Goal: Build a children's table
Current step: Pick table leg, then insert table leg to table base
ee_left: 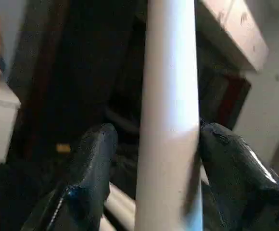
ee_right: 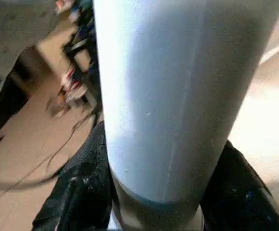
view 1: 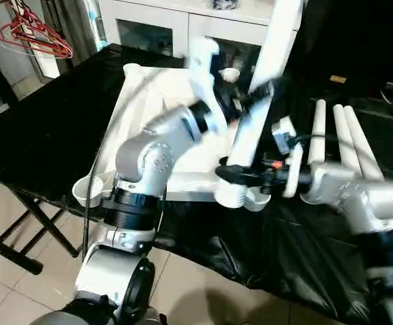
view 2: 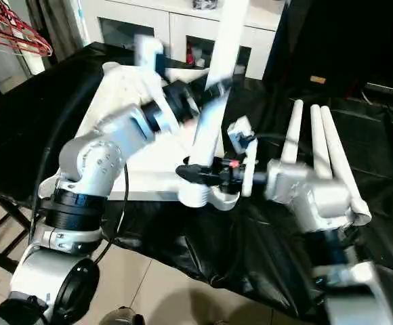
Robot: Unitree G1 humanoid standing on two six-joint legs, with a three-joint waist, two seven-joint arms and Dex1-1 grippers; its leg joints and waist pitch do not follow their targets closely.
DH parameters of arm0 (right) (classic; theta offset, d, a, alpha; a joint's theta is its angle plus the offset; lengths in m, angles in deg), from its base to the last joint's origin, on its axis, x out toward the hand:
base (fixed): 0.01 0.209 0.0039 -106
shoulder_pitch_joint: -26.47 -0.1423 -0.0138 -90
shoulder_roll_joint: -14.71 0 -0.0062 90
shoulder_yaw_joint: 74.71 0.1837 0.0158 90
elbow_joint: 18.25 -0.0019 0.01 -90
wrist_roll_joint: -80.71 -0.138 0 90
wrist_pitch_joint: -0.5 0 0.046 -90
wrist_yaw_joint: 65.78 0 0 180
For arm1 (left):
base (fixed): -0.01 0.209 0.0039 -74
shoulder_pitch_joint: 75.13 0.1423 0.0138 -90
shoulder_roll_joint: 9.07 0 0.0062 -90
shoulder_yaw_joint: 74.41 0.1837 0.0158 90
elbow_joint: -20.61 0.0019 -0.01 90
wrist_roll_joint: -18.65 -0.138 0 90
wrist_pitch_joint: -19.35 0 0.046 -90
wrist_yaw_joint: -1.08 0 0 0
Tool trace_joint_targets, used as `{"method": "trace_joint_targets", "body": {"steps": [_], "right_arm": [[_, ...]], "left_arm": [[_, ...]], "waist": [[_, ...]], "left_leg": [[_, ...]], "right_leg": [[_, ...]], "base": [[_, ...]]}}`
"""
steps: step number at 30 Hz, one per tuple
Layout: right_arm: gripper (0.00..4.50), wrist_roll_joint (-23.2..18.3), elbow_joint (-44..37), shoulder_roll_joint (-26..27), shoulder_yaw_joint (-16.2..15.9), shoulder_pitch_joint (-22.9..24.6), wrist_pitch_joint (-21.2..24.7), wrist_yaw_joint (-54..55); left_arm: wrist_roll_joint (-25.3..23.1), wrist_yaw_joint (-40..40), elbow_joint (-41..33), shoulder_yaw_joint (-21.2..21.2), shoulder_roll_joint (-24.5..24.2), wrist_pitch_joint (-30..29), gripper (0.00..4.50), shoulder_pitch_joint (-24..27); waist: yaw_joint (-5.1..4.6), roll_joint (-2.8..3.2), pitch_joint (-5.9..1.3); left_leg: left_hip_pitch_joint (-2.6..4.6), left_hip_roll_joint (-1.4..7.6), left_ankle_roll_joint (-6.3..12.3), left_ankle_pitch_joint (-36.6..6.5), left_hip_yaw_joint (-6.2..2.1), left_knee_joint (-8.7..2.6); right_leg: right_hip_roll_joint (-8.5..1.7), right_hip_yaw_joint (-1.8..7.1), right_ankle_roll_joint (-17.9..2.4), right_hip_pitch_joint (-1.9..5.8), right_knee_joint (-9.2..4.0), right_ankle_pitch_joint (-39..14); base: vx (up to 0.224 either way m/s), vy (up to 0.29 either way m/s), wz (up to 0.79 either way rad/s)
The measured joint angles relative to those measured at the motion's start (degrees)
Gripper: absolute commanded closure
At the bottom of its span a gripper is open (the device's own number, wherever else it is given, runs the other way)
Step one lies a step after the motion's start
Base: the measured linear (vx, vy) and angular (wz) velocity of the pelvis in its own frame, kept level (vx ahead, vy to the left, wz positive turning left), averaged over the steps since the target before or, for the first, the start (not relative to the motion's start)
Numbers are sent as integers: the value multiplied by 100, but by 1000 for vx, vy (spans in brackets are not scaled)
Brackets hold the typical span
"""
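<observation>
Leg (view 1: 257,101) was held in the air above the near corner socket (view 1: 236,195) of the tabletop (view 1: 149,101) on the black-draped table (view 1: 40,128). Right gripper (view 1: 232,172) clamped its base; left gripper (ee_left: 151,159) straddled it higher, fingers apart with a gap. Three spare legs (view 1: 345,139) lay right.

I see a black plastic sheet (view 1: 40,128) that covers the work table, and it hangs down over the front edge. Behind it stands a white cabinet with glass doors (view 1: 162,27). At the far left some red wire clothes hangers (view 1: 30,34) hang. Under the table there is a floor of beige tiles (view 1: 20,291) and black folding legs (view 1: 20,223).
</observation>
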Motion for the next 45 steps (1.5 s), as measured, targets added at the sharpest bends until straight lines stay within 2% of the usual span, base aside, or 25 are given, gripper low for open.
{"method": "trace_joint_targets", "body": {"steps": [4, 6, 9, 11, 13, 16, 17, 19, 21, 24, 27, 29, 32, 34, 36, 42, 45], "right_arm": [[259, 28, -2, 253, 304, 81, -376, 572], [259, 126, -2, 340, 367, 158, -535, 896], [259, 465, -26, 346, 570, 338, -854, 1469], [259, 571, -32, 265, 676, 396, -879, 1599], [259, 786, -402, 224, 659, 609, -943, 1840], [259, 1071, -705, 46, 684, 915, -1097, 2149], [259, 1127, -712, 35, 732, 950, -1113, 2232], [259, 1176, -715, 40, 773, 1027, -1132, 2396], [259, 1191, -715, 102, 744, 1068, -1135, 2463], [259, 1332, -715, 186, 608, 1086, -1260, 2502], [259, 1377, -713, 248, 538, 1127, -1266, 2584], [259, 1377, -712, 263, 537, 1124, -1268, 2596], [259, 1404, -691, 263, 506, 1124, -1312, 2594], [259, 1444, -695, 259, 475, 1131, -1329, 2590], [259, 1449, -714, 248, 476, 1145, -1328, 2592], [259, 1492, -830, 185, 515, 1365, -1328, 2663], [259, 1498, -889, 162, 549, 1372, -1328, 2697]], "left_arm": [[22, -4, -296, -43, -192, 55, 147, 1], [-41, -238, -367, 47, -518, 42, 147, 59], [-492, -853, -380, 522, -1275, 140, 147, 535], [-658, -965, -264, 614, -1418, 150, 147, 733], [-1117, -1299, -268, 1190, -1904, 397, 147, 928], [-1668, -1757, 177, 1773, -2280, 859, 147, 1340], [-1768, -1808, 391, 1882, -2281, 942, 147, 1430], [-1921, -1826, 825, 2048, -2160, 1146, 147, 1501], [-1974, -1802, 1034, 2088, -2029, 1295, 119, 1501], [-2084, -1797, 1260, 2124, -1924, 1430, 109, 1457], [-2211, -1798, 1556, 2256, -1878, 1637, 75, 1417], [-2344, -1903, 1899, 2372, -1858, 1795, 75, 1277], [-2507, -2194, 2442, 2468, -1842, 2125, 75, 1012], [-2564, -2424, 2761, 2493, -1830, 2303, 102, 863], [-2590, -2570, 2958, 2531, -1814, 2414, 109, 781], [-2770, -2718, 3800, 2563, -1721, 2831, 152, 452], [-2861, -2774, 4140, 2561, -1634, 3031, 173, 286]], "waist": [[-1, 7, -4], [-2, 17, -9], [-18, 55, -30], [-15, 53, -26], [-13, 57, -29], [-27, 51, -33], [-33, 43, -29], [-31, -12, -12], [-27, -56, -9], [-51, -60, -12], [-47, -62, -13], [-31, -61, -13], [-23, -32, -17], [-16, -8, -19], [-18, 26, -26], [-24, 163, -42], [-37, 173, -45]], "left_leg": [[0, 0, -2, 2, 0, 0], [2, 1, -9, 6, 0, -1], [4, 1, -16, 8, 0, -2], [-3, 4, -31, 10, -1, -2], [8, 4, -36, 8, -1, -10], [14, 3, -41, 9, -1, -12], [13, 3, -46, 15, -1, -13], [12, 5, -57, 29, 0, -19], [11, 10, -60, 36, 0, -24], [14, 8, -60, 36, 1, -24], [13, 8, -60, 36, 0, -25], [12, 8, -60, 36, 0, -25], [11, 7, -60, 36, 0, -25], [11, 7, -60, 37, -2, -25], [8, 6, -59, 36, -1, -25], [7, 6, -58, 36, -2, -25], [10, 7, -58, 36, -3, -28]], "right_leg": [[-4, -6, 0, 0, 2, 0], [-5, -9, 0, 2, 3, 0], [-5, -10, 2, 3, 3, 0], [-5, -18, 6, 2, 4, 3], [-8, -21, 10, 12, 1, 1], [-9, -21, 18, 17, 1, -2], [-10, -21, 38, 17, -1, -9], [-11, -26, 43, 15, 1, -5], [-12, -39, 39, 15, 1, 0], [-18, -39, 40, 18, 0, 2], [-18, -41, 42, 19, 1, 4], [-18, -42, 43, 19, 0, 5], [-20, -42, 42, 21, -6, 8], [-20, -44, 16, 23, -8, 24], [-21, -44, 10, 25, -16, 28], [-23, -50, 9, 27, -19, 28], [-23, -54, 8, 28, -19, 29]], "base": [[0, 0, 0], [0, 0, 0], [0, 0, 0], [0, 0, 0], [0, 0, 0], [0, 0, 0], [0, 0, 0], [0, 0, 0], [0, 0, 0], [0, 0, 0], [0, 0, 0], [0, 0, 0], [0, 0, 0], [0, 0, 0], [0, 0, 0], [0, 0, 0], [0, 0, 0]]}}
